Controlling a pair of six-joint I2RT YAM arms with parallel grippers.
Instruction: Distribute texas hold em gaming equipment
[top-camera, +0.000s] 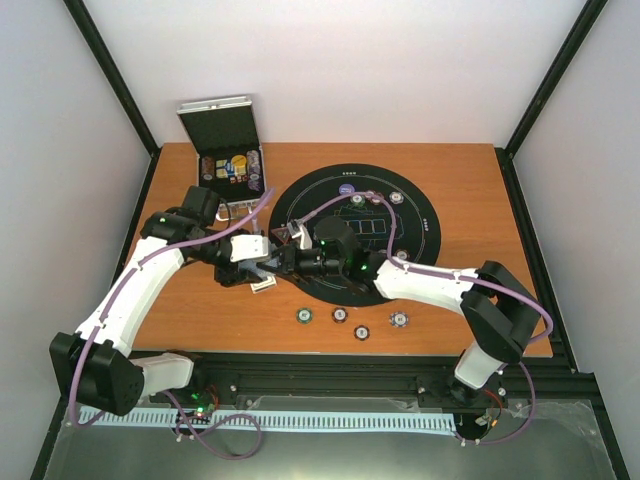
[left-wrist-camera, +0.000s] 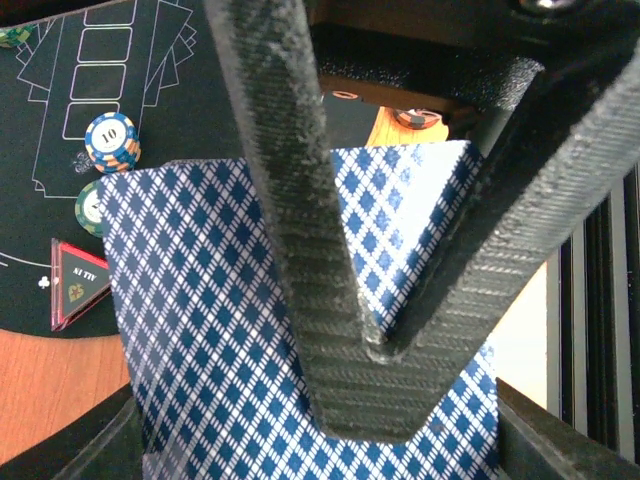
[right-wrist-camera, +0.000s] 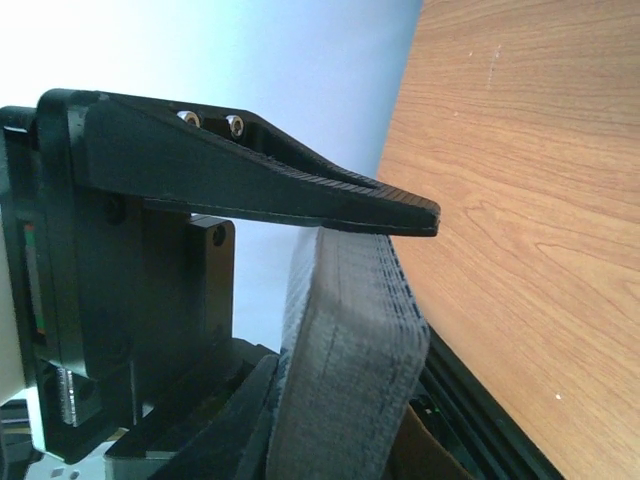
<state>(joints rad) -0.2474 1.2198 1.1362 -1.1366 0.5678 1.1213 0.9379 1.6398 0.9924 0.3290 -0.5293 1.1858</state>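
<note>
White walls box in the wooden desk (top-camera: 470, 190). Overhead, both arms meet left of the desk's centre. Only the right wrist view shows the right gripper (right-wrist-camera: 400, 290) clamping the deck (right-wrist-camera: 345, 350) edge-on. The left wrist view shows the left gripper (left-wrist-camera: 372, 370), its tips on either side of blue-diamond backs, and a chip (left-wrist-camera: 110, 138) marked "10".

case (top-camera: 222, 135) back-left | mat (top-camera: 425, 235) centre | four chips (top-camera: 340, 315) before mat

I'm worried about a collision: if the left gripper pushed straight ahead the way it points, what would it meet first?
The right gripper, right at the fingertips of the left gripper; they may already touch.
</note>
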